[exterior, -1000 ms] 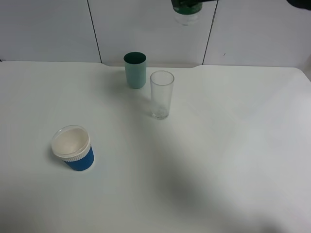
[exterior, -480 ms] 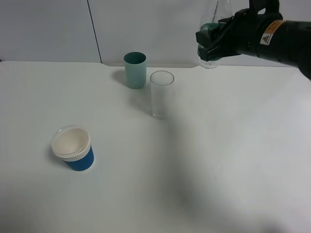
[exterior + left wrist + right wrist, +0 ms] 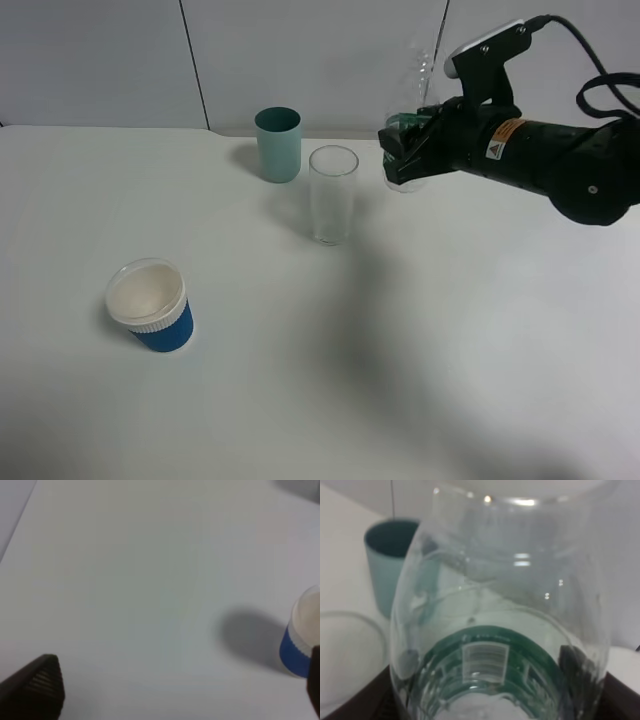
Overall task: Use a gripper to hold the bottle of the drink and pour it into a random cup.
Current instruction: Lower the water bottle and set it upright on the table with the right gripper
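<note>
My right gripper (image 3: pixel 408 150) is shut on the bottle of the drink (image 3: pixel 412 125), a small clear bottle with a dark green label band. It holds the bottle roughly upright above the table, just right of the tall clear glass (image 3: pixel 333 195). In the right wrist view the bottle (image 3: pixel 500 630) fills the frame, with dark fingers (image 3: pixel 384 695) at its sides. A teal cup (image 3: pixel 278 145) stands behind the glass and also shows in the right wrist view (image 3: pixel 390 560). My left gripper (image 3: pixel 175 690) is open and empty over the table, near a blue cup (image 3: pixel 300 642).
The blue cup with a white rim (image 3: pixel 150 305) stands at the front left of the white table (image 3: pixel 450 330). A white panelled wall (image 3: pixel 300 60) rises behind the table. The glass rim (image 3: pixel 355 622) shows in the right wrist view.
My right arm has come down with the bottle, from the top edge of the view to just right of the clear glass. The cups have not moved.
</note>
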Controlling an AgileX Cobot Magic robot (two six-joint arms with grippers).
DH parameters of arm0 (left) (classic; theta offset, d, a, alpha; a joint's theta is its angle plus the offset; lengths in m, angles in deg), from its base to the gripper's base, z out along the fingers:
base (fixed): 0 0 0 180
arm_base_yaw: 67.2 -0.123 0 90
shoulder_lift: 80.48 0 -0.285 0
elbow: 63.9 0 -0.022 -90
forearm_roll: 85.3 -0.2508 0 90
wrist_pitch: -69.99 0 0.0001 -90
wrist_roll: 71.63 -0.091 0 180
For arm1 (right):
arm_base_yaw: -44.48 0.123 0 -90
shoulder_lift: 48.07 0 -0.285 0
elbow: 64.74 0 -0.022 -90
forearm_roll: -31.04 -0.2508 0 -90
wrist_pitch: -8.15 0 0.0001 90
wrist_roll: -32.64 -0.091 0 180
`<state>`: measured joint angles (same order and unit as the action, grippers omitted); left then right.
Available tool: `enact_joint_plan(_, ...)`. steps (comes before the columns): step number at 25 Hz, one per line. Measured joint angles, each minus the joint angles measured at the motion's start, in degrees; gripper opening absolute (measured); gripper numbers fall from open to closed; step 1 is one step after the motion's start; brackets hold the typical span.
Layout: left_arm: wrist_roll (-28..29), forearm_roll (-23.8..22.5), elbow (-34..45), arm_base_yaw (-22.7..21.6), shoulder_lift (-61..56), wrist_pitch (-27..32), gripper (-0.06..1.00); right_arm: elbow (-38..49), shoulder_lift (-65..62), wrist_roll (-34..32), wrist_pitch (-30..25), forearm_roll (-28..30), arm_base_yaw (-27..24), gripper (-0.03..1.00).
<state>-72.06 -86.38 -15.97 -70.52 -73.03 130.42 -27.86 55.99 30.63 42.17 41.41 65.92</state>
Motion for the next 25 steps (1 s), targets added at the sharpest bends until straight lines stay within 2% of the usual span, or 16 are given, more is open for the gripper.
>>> enact_joint_plan(9,0.0,0.0,0.0,0.0,0.0,0.0,0.98,0.2,6.5,1.6,4.1,0.3,-0.1,0.56)
enact_joint_plan(15,0.0,0.0,0.0,0.0,0.0,0.0,0.98,4.6,7.6,2.5,10.2,0.6,-3.2,0.56)
enact_joint_plan(25,0.0,0.0,0.0,0.0,0.0,0.0,0.98,5.9,10.9,2.5,13.3,1.6,-4.5,0.56)
